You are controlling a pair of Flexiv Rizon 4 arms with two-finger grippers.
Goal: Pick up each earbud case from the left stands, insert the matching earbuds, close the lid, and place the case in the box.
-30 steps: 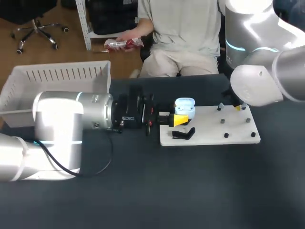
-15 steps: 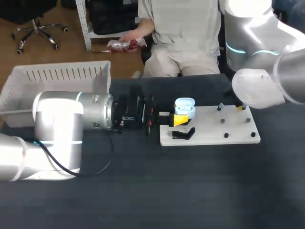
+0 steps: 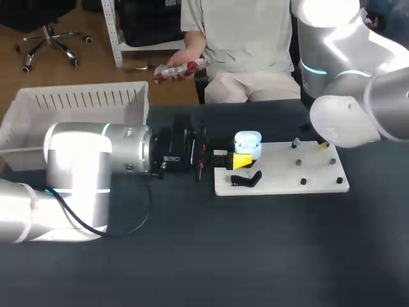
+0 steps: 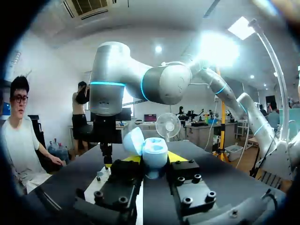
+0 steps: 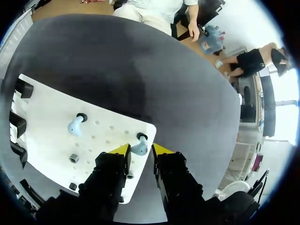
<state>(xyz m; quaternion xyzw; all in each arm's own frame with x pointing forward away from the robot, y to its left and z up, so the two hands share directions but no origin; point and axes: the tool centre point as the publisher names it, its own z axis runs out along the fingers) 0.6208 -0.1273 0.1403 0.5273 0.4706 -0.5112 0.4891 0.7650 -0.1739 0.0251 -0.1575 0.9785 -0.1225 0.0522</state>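
A light blue earbud case (image 3: 247, 146) with its lid up sits at the left end of the white board (image 3: 281, 182). My left gripper (image 3: 240, 157) is shut on the case (image 4: 153, 152), its lid (image 4: 133, 141) tilted back. My right gripper (image 5: 140, 151) hangs over the board's far right corner, mostly hidden behind its arm in the head view. Its fingers are shut on a pale blue earbud (image 5: 139, 147) that sits on a peg. A second earbud (image 5: 76, 124) sits on another peg further along the board (image 5: 51, 145).
A white slatted box (image 3: 77, 102) stands at the table's far left, behind my left arm. A black stand (image 3: 246, 179) lies on the board's left end, and small black pegs (image 3: 303, 181) dot its right half. Dark tabletop (image 3: 255, 256) stretches in front.
My right gripper's fingers have drawn closer together around the earbud, and the right arm has shifted slightly. The left arm and the case have not moved.
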